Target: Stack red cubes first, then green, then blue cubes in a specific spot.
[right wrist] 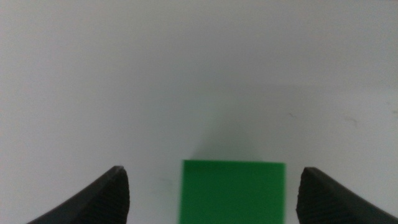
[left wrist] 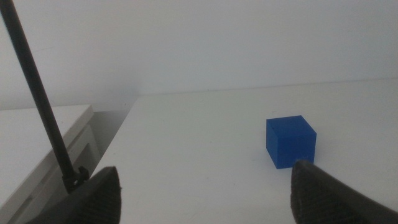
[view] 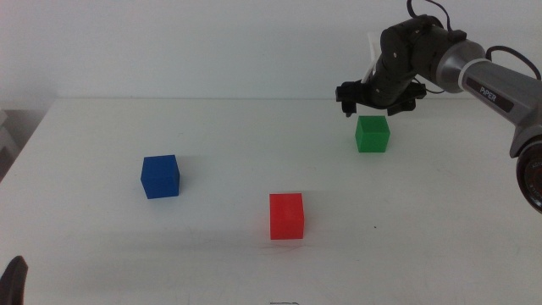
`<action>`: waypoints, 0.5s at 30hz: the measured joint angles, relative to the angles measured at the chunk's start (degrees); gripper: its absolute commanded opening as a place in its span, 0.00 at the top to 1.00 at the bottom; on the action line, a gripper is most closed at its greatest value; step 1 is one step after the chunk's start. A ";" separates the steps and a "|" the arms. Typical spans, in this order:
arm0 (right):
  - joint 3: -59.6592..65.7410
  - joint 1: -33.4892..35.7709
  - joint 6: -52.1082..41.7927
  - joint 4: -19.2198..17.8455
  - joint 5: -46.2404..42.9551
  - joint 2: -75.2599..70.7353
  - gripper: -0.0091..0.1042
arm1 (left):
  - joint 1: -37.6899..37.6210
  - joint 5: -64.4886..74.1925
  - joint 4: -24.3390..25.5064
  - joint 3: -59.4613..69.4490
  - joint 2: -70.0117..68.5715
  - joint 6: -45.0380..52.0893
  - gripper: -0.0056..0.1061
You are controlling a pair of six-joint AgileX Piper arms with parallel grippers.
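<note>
Overhead, the middle view shows the white table (view: pixel 212 280) with three cubes well apart from one another. The blue cube (view: pixel 160 176) sits toward the left, the red cube (view: pixel 287 216) lies nearer the front and centre, and the green cube (view: pixel 372 134) rests farther back on the right. The right gripper (view: pixel 375 99) hangs just above and slightly behind the green cube, not touching it, its arm reaching in from the right edge. The left gripper (view: pixel 14 280) shows only as a dark tip at the bottom left corner, well away from every cube.

In the left wrist view, the left gripper (left wrist: pixel 205 186) has its jaws spread wide and empty. The blue cube (left wrist: pixel 291 141) stands on the table ahead of them, well away from both jaw tips.

In the right wrist view, the right gripper (right wrist: pixel 214 190) is also wide open with nothing held. The green cube (right wrist: pixel 233 191) lies between the two jaws, with a clear gap on either side.
</note>
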 measured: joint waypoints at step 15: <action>-0.05 -2.00 -0.08 1.61 2.29 2.54 0.09 | 0.00 0.00 0.00 0.00 0.00 0.00 0.11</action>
